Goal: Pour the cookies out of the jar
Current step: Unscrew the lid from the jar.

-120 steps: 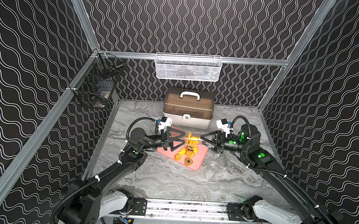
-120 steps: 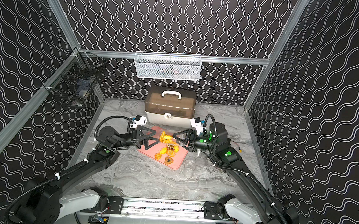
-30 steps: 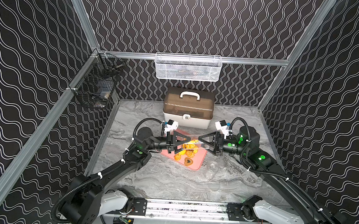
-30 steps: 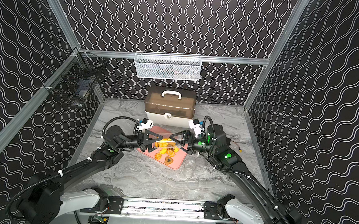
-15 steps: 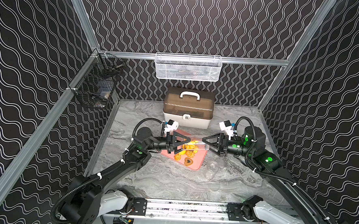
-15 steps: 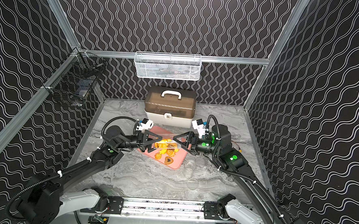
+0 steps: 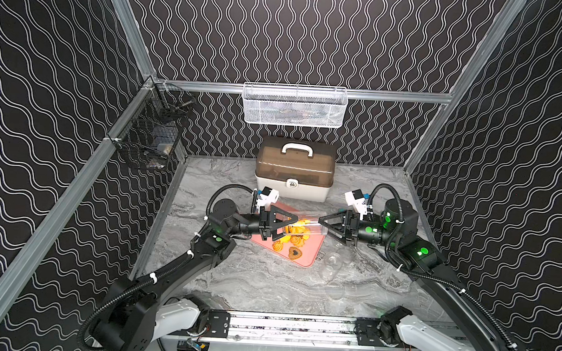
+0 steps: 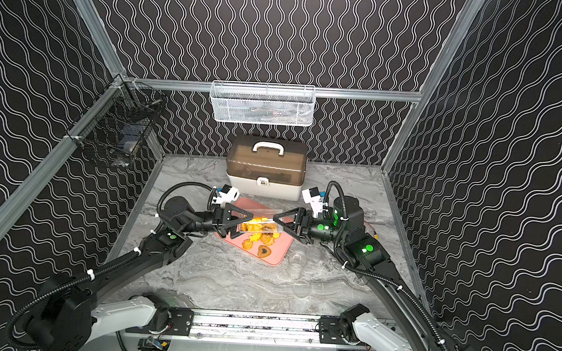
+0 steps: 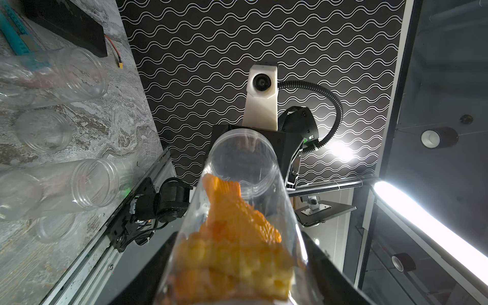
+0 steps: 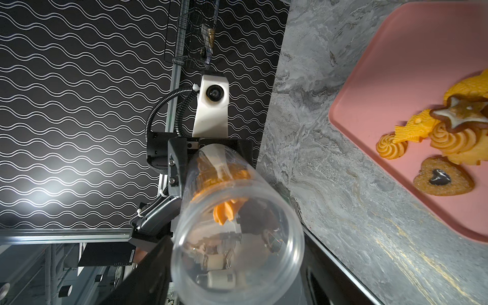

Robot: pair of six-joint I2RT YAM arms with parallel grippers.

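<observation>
Both top views show a clear jar (image 7: 316, 226) held level in the air above a pink tray (image 7: 312, 252), between two black arms that meet tip to tip. The left claw (image 7: 287, 226) is pinching the end of the jar where the cookies (image 7: 298, 222) sit. The right claw (image 7: 324, 226) has its jaws around the other end; whether they press on it cannot be told.

Both wrist views look along the jar (image 9: 243, 163). In the left one, orange, ridged cookies (image 9: 237, 237) fill the near part and the far part is bare. This view also shows several empty jars (image 9: 92, 182) on the table (image 9: 105, 126), standing upright.

Only the right wrist view shows the loose cookies (image 10: 449, 137) on the tray (image 10: 396, 79) sharply: yellow ribbed swirls, a brown heart (image 10: 443, 177) with a dark centre and a brown star (image 10: 459, 113) with white icing. They lie in a small heap, touching one another.

The jar is thin see-through plastic and round. The tray is smooth and matt, with rounded corners and a low rim.

The table is grey veined marble. Behind the tray stands a white box (image 7: 294, 170) with a smoky brown lid and a white handle. The walls are black with white wavy lines, framed by metal rails. A white mesh basket (image 7: 295, 106) hangs on the back rail and a black wire basket (image 7: 149, 136) on a side rail
</observation>
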